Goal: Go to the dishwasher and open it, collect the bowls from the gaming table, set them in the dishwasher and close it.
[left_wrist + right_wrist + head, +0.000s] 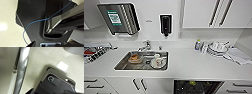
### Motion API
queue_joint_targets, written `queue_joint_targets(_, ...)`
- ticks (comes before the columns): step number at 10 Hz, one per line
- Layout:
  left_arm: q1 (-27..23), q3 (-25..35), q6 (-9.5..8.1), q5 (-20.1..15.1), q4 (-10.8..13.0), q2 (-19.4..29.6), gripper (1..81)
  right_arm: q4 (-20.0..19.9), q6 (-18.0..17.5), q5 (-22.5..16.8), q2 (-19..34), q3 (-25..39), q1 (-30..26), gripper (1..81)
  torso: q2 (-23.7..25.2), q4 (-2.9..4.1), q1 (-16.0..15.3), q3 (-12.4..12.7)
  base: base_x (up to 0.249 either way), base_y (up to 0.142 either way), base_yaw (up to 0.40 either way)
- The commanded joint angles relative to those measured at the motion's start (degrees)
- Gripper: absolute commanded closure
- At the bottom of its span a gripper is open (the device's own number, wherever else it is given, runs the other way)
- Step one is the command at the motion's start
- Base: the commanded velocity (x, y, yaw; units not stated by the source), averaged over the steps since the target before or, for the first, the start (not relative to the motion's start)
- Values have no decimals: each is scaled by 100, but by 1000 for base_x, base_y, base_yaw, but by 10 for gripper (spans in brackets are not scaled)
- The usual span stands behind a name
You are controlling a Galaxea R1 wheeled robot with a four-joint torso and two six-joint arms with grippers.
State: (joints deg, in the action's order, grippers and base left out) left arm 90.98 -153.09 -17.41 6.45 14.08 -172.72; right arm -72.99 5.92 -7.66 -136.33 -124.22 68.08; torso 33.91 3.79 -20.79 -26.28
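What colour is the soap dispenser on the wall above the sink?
Black. The soap dispenser shows best in the head view, against the white wall above the sink.

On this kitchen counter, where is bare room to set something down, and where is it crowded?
Bare worktop lies between the sink and the stacked dishes, and along the front edge. Crowded: the sink basin, holding a cup on a plate, and the right end with dishes and a cloth.

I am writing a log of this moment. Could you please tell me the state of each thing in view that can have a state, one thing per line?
dishwasher: open, dark interior showing below the counter
sink: holding dishes, not empty
tap: no running water visible
upper cabinet doors: closed
drawers: closed
stacked plates: resting on the counter, right of the sink
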Motion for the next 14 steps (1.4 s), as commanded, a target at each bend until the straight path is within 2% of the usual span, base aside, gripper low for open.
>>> queue_joint_targets(1,13,7,1,-372,-46,17,10,-1121,-39,-948,94,-839,-379,10,538,0,-347,0,0,0,0)
queue_joint_targets(2,12,7,1,-390,-54,17,10,-1244,-39,-1289,-63,-1260,-404,10,164,0,-101,0,0,0,0)
queue_joint_targets(3,12,7,1,-425,-54,17,10,-1349,-30,-1578,-255,-1653,-518,10,374,0,-234,2,0,0,0)
queue_joint_targets(5,12,7,-8,-434,-54,52,10,-1569,-13,-2089,-467,-1982,-949,10,483,0,-308,5,0,0,0)
queue_joint_targets(10,13,7,-8,-504,-81,79,10,-1614,49,-2624,-601,-1947,-1941,10,468,0,-304,5,0,0,0)
queue_joint_targets(12,21,7,1,-504,-63,70,10,-1499,181,-3523,-459,-1964,-2259,10,468,0,-306,5,0,0,0)
queue_joint_targets(13,4,-2,9,-495,-54,88,10,-1183,928,-3550,-582,-2000,-2067,10,468,0,-306,5,0,0,0)
queue_joint_targets(14,-66,-37,53,-495,-46,105,10,-796,1833,-3532,-899,-2219,-1768,10,468,2,-308,5,0,0,0)
